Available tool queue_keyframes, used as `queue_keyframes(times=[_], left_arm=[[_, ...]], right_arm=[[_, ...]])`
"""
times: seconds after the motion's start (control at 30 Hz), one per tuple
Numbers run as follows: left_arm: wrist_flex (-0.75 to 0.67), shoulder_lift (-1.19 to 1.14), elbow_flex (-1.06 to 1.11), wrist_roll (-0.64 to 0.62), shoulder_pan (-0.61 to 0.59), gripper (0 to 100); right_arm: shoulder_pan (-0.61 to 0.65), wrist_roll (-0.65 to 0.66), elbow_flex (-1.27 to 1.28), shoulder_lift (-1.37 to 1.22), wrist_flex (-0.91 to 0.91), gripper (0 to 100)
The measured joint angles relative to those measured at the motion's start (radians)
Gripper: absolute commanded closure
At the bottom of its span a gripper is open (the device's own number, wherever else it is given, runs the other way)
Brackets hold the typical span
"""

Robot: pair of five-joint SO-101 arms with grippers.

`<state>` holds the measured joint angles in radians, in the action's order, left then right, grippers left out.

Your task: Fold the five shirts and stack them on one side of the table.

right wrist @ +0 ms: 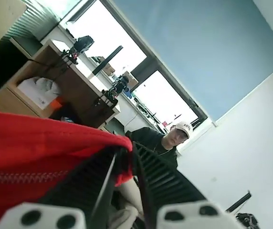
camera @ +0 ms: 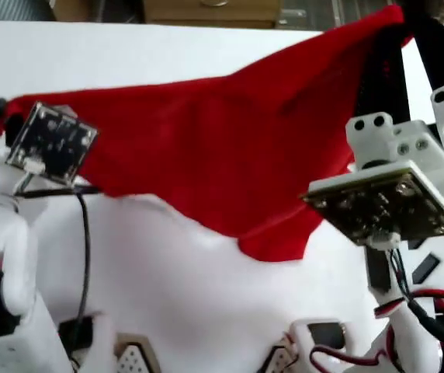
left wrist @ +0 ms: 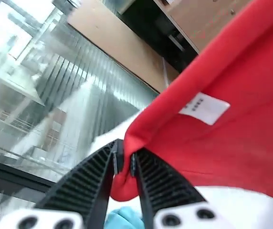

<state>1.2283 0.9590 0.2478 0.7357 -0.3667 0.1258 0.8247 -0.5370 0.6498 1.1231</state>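
Note:
A red shirt [camera: 230, 148] hangs stretched above the white table [camera: 168, 272], held up at two corners. My left gripper [left wrist: 125, 164] is shut on one edge of the red shirt [left wrist: 232, 119], near its white label [left wrist: 204, 108]; in the high view that corner is at the far left [camera: 1, 113]. My right gripper [right wrist: 124, 164] is shut on the other corner of the red shirt [right wrist: 36, 152], high at the back right [camera: 397, 19]. The cloth sags to a point in the middle [camera: 272, 247].
The arm bases and cables [camera: 82, 256] stand along the table's near edge. A light blue piece [left wrist: 123, 218] shows below the left fingers. Wooden furniture [camera: 210, 9] stands behind the table's far edge.

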Motion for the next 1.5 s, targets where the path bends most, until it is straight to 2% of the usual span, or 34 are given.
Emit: queue_keyframes(times=[0.2,0.4,0.53,0.67,0.83,0.97,1.1,1.2,1.3,1.4,1.5], left_arm=[[-0.072,-0.006,0.252,0.000,0.002,98],[-0.133,-0.006,0.308,0.000,0.002,98],[-0.170,-0.020,0.325,0.000,0.000,98],[-0.232,-0.153,0.377,0.000,-0.002,98],[-0.353,-0.427,0.385,0.000,-0.075,98],[-0.427,-0.652,0.382,0.000,-0.143,98],[-0.451,-0.793,0.330,0.000,-0.161,98],[-0.454,-0.858,0.292,0.000,-0.164,98],[-0.457,-0.899,0.267,0.000,-0.163,98],[-0.457,-0.928,0.253,0.000,-0.164,98],[-0.457,-0.948,0.250,0.000,-0.164,98]], right_arm=[[0.017,-0.098,0.029,-0.083,0.032,97.8],[0.178,-0.118,0.230,-0.176,0.233,97.8],[0.327,-0.118,0.470,-0.204,0.252,97.8],[0.419,-0.118,0.755,-0.236,0.158,97.8],[0.430,-0.118,1.074,-0.304,-0.086,97.8],[0.460,-0.118,1.226,-0.397,-0.229,97.6],[0.476,-0.118,1.246,-0.457,-0.272,96.1],[0.474,-0.118,1.237,-0.462,-0.269,85.4],[0.474,-0.118,1.197,-0.463,-0.198,76.2],[0.476,-0.100,1.152,-0.463,-0.092,75.9],[0.473,0.028,1.094,-0.463,0.031,75.9]])
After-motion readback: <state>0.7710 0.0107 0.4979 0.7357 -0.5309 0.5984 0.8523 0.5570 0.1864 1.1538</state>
